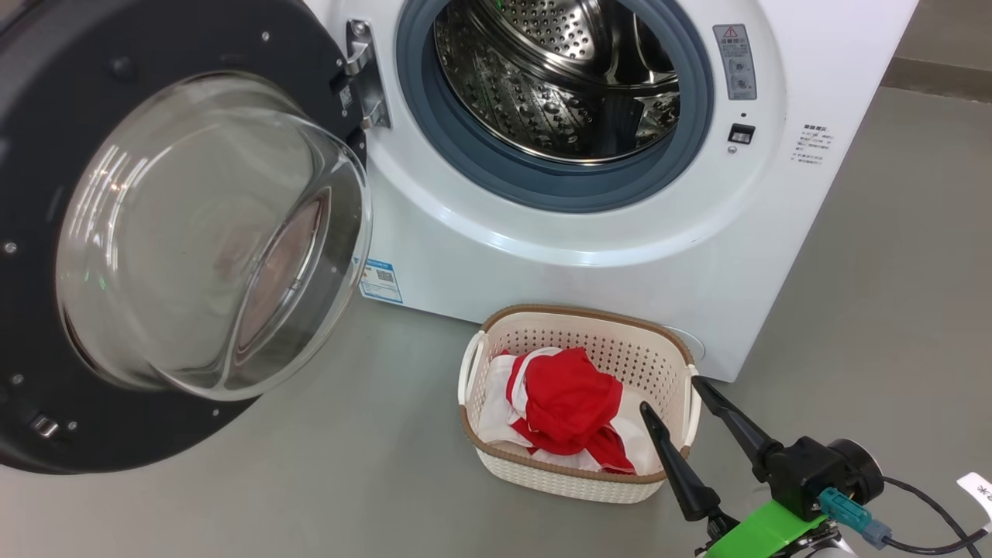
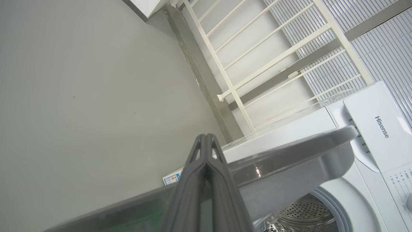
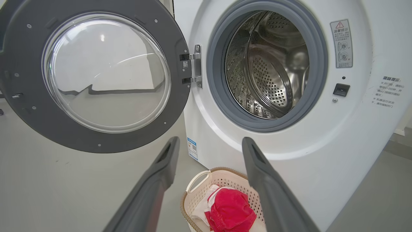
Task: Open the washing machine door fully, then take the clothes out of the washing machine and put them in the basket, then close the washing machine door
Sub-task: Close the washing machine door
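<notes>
One door (image 1: 209, 232) standing wide, railing (image 2: 233, 91) apparently behind

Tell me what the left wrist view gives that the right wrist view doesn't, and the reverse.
Left wrist view adds: the left gripper, shut, by the edge of the washing machine door, a white railing behind, and the Hisense name on the top panel. Right wrist view adds: the right gripper, open, near the basket holding the red and white clothes, and the latch socket. Shared: the washing machine, its open door, the steel drum and the blue label.
</notes>
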Robot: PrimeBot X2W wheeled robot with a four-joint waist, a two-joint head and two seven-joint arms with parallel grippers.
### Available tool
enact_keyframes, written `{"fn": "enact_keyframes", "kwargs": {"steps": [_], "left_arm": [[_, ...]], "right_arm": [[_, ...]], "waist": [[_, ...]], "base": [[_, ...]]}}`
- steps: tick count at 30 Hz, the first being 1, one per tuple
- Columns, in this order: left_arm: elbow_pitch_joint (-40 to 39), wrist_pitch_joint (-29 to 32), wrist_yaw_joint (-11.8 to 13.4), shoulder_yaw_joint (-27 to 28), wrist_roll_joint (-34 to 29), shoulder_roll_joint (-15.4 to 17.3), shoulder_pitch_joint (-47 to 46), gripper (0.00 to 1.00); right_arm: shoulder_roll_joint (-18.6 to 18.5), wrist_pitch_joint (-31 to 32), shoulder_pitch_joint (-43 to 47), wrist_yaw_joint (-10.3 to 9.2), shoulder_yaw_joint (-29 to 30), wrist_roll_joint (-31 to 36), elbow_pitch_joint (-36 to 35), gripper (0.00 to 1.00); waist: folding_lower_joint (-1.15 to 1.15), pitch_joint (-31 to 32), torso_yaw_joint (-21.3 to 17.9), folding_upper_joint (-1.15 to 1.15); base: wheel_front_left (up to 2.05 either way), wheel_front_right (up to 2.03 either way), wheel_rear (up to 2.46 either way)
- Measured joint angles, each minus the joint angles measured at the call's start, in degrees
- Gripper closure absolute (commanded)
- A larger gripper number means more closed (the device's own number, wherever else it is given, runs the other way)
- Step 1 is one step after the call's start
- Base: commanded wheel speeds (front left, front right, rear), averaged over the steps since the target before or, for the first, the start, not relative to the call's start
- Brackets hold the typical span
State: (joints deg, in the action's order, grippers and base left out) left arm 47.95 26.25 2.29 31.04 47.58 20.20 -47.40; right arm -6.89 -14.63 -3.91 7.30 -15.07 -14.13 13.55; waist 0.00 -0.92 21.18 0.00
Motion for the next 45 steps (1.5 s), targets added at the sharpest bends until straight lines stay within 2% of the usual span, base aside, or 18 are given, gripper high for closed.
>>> {"fn": "enact_keyframes", "kwargs": {"steps": [2,8,14,23,30,36,42,45], "left_arm": [[-0.35,0.08,-0.87,-0.49,-0.24,0.04,0.48,1.0],[-1.71,1.38,-1.34,-0.18,0.77,-0.6,1.19,1.0],[-4.09,3.55,-2.3,2.67,5.57,-2.87,1.76,1.0],[-10.37,9.33,-2.23,4.03,10.28,-6.49,4.14,1.0],[-16.31,12.99,-0.69,6.23,14.84,-10.44,6.99,1.0],[-23.07,15.94,0.82,6.01,16.0,-14.25,9.89,1.0],[-29.5,18.12,3.64,5.36,18.35,-17.16,12.73,1.0],[-32.3,18.57,5.97,5.19,20.43,-18.08,13.76,1.0]], "right_arm": [[0.0,0.01,0.0,0.0,-0.03,-0.01,0.04,0.0],[0.18,0.0,0.0,0.0,-0.2,-0.01,0.01,0.0],[0.45,0.0,0.0,0.0,-0.25,-0.01,0.09,0.0],[0.7,0.0,0.0,0.0,-0.15,-0.01,0.62,0.0],[1.41,0.0,0.01,0.0,-0.08,-0.01,0.59,0.0],[1.6,0.0,0.01,0.0,-0.04,-0.01,0.49,0.0],[1.64,0.0,0.0,0.0,-0.08,-0.01,0.51,0.0],[1.68,0.0,-0.01,0.0,-0.11,-0.04,0.51,0.0]], "waist": [[0.0,0.04,0.11,0.0],[0.0,-0.2,0.5,0.0],[0.0,-0.48,0.76,0.0],[0.0,-0.39,0.88,0.0],[0.0,-0.41,1.04,0.0],[0.0,-0.67,1.29,0.0],[0.0,-0.83,1.16,0.0],[0.0,-0.91,0.91,0.0]], "base": [[0.0,0.0,0.0],[0.0,0.0,0.0],[0.0,0.0,0.0],[0.0,0.0,0.0],[0.0,0.0,0.0],[0.0,0.0,0.0],[0.0,0.0,0.0],[0.0,0.0,0.0]]}}
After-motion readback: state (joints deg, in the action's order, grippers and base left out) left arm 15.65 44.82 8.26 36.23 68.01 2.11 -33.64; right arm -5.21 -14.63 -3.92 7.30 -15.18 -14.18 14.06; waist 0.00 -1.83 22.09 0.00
